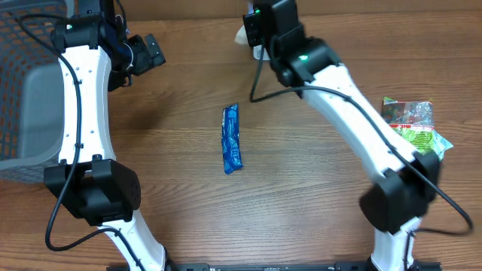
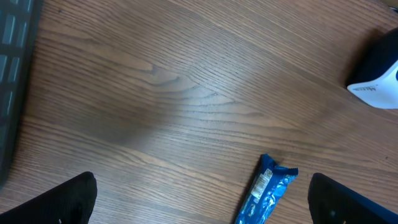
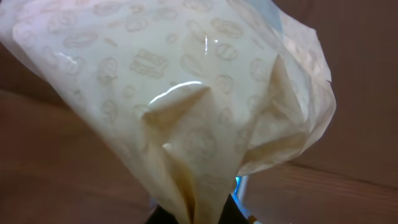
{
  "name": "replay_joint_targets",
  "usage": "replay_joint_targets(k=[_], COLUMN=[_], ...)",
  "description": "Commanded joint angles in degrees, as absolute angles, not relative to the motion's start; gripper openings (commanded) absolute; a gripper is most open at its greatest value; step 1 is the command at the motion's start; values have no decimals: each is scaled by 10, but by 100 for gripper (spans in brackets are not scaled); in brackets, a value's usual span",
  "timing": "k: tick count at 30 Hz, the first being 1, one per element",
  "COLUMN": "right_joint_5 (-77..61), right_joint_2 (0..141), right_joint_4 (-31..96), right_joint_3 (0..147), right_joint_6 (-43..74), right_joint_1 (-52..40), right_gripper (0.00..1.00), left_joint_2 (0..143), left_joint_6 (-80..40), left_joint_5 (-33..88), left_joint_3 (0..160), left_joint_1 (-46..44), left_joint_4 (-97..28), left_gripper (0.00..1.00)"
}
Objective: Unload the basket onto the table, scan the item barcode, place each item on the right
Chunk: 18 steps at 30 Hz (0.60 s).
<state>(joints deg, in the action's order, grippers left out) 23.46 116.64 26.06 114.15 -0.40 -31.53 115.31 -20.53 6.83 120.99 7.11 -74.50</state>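
A crinkled cream plastic packet [image 3: 186,106], translucent and printed with faint round marks, fills the right wrist view. The right hand [image 3: 193,219] is clamped on its gathered lower end, near the table's far edge.

From the left, a grey mesh basket [image 1: 15,75] takes up the table's left edge. The left hand [image 1: 147,51] hovers beside it, its black fingers [image 2: 62,202] spread wide apart with nothing between them. Bare wood-grain table [image 1: 301,203] lies open around a slim blue foil snack bar [image 1: 232,139], which lies flat at the centre, well apart from both hands. A smooth white-and-black device [image 2: 379,71] shows past the bar's far end in the left wrist view. A glossy green packet lies at the right edge.
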Motion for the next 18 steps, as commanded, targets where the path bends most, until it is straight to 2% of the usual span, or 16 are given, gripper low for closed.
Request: replay_joint_targets(k=[1, 8, 18], right_joint_5=[412, 435, 408], right_joint_2=[1229, 1335, 1368], right_joint_4=[202, 42, 16], right_joint_3=[1147, 1147, 1147], right_joint_6=[-69, -196, -195], right_joint_1=[-307, -304, -286], right_gripper=[4, 4, 4], left_joint_2=[1155, 1155, 1155], left_joint_6=[-193, -193, -193], left_joint_5=[70, 71, 70], left_joint_3=[1208, 1208, 1208], left_joint_1=[69, 69, 69], left_joint_4=[-743, -743, -743], left_gripper=[100, 100, 100])
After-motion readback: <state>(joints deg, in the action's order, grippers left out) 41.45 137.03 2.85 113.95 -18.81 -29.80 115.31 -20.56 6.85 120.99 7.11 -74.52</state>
